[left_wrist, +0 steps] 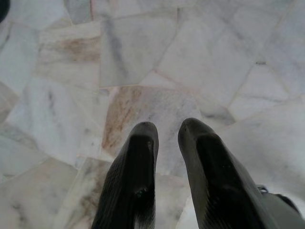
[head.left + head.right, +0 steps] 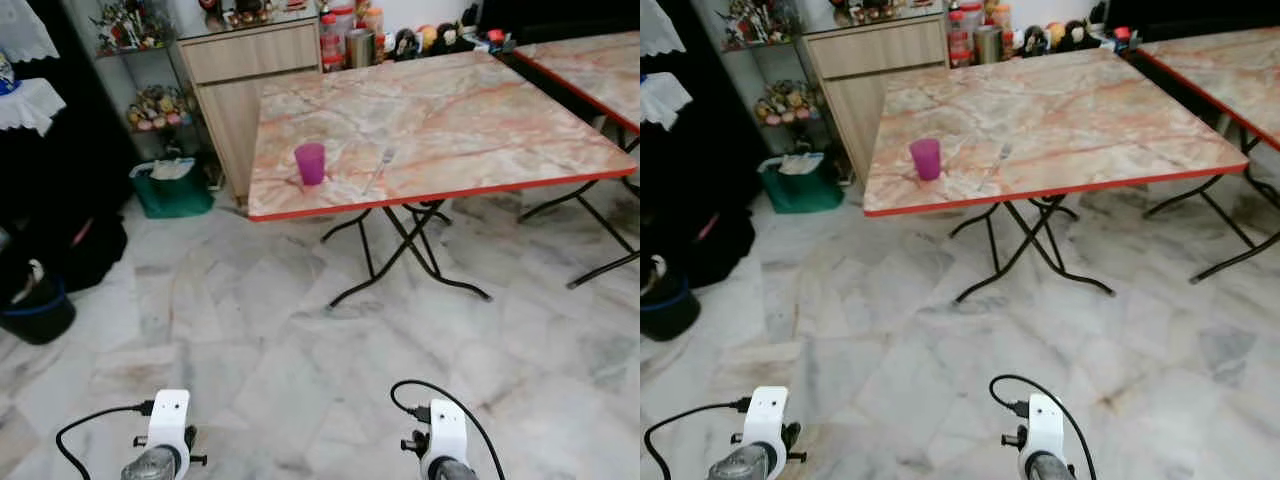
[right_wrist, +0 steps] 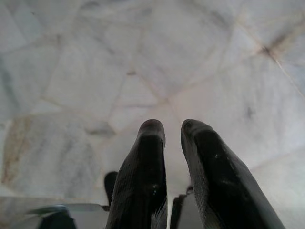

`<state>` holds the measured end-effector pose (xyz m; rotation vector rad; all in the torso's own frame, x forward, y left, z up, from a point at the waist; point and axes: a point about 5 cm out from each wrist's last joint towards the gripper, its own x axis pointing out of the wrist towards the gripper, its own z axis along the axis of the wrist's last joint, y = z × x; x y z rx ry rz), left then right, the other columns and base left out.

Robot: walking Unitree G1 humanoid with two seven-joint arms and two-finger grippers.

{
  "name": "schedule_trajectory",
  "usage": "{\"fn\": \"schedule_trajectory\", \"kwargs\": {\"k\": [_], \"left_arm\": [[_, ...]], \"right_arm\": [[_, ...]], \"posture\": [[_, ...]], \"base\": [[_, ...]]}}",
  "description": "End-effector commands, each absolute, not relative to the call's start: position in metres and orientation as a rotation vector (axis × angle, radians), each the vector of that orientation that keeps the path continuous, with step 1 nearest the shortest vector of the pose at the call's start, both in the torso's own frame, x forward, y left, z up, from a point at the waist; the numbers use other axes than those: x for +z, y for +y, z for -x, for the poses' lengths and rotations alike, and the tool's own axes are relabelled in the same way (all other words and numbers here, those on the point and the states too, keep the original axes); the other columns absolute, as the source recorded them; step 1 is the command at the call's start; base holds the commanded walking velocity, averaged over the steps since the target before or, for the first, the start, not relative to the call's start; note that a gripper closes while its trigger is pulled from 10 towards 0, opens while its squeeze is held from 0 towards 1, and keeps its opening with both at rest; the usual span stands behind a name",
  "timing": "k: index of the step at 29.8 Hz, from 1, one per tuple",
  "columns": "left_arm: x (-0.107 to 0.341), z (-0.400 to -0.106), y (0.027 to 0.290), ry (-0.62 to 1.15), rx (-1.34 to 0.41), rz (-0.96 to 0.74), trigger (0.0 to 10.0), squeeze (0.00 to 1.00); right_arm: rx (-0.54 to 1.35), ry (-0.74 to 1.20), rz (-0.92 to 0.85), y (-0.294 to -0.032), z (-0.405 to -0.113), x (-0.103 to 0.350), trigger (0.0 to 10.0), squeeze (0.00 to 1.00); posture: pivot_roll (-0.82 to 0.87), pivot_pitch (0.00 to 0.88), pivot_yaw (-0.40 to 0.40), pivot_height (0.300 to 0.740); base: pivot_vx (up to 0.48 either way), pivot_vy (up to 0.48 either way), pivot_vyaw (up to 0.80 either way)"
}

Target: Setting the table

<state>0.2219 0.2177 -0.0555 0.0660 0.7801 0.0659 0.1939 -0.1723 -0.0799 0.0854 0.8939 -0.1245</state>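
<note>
The tabletop (image 2: pixel 470 120), a marble-patterned square with a red rim on folding black legs, stands well ahead of the robot across the marble floor (image 2: pixel 300 340), and the setting looks barely begun: it carries a purple cup (image 2: pixel 310 163) near its front left corner and, just beside that toward the middle of the front edge, a fork (image 2: pixel 380 168) lying apart from the cup. No plate or other place item can be seen there, so most of the job seems left, and the robot stands too far off to reach anything. Both arms hang low by its sides, pointing down at the floor. The left tool (image 1: pixel 167 131) holds nothing, its fingers slightly parted; the right tool (image 3: pixel 171 129) is likewise empty, with a narrow gap between its fingers.
</note>
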Motion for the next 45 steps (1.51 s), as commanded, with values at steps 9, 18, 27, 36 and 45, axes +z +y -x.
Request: {"fn": "schedule_trajectory", "kwargs": {"k": [9, 18, 27, 36, 45], "left_arm": [[-0.0552, -0.2207, 0.2226, 0.788, 0.061, -0.091, 10.0, 0.00], [-0.0538, -0.2230, 0.2226, 0.780, 0.068, -0.091, 10.0, 0.00], [-0.0559, -0.2202, 0.2215, 0.787, 0.084, -0.078, 10.0, 0.00], [-0.0574, -0.2189, 0.2187, 0.790, 0.091, -0.066, 10.0, 0.00], [-0.0579, -0.2188, 0.2165, 0.791, 0.089, -0.061, 10.0, 0.00]], "right_arm": [[-0.107, 0.891, -0.082, -0.1687, -0.1949, -0.0796, 10.0, 0.00], [-0.114, 0.881, -0.093, -0.1696, -0.1976, -0.0781, 10.0, 0.00], [-0.095, 0.896, -0.056, -0.1715, -0.1938, -0.0799, 10.0, 0.00], [-0.101, 0.891, -0.056, -0.1742, -0.1947, -0.0791, 10.0, 0.00], [-0.105, 0.882, -0.053, -0.1765, -0.1973, -0.0775, 10.0, 0.00]], "posture": [[-0.05, 0.000, 0.127, 0.728], [-0.04, 0.000, 0.124, 0.728], [-0.03, 0.000, 0.109, 0.728], [-0.04, 0.000, 0.098, 0.728], [-0.04, 0.000, 0.097, 0.728]], "base": [[0.000, 0.032, 0.00], [0.163, 0.000, 0.00], [0.336, 0.000, 0.00], [0.344, 0.000, 0.44], [0.352, 0.000, 0.00]]}}
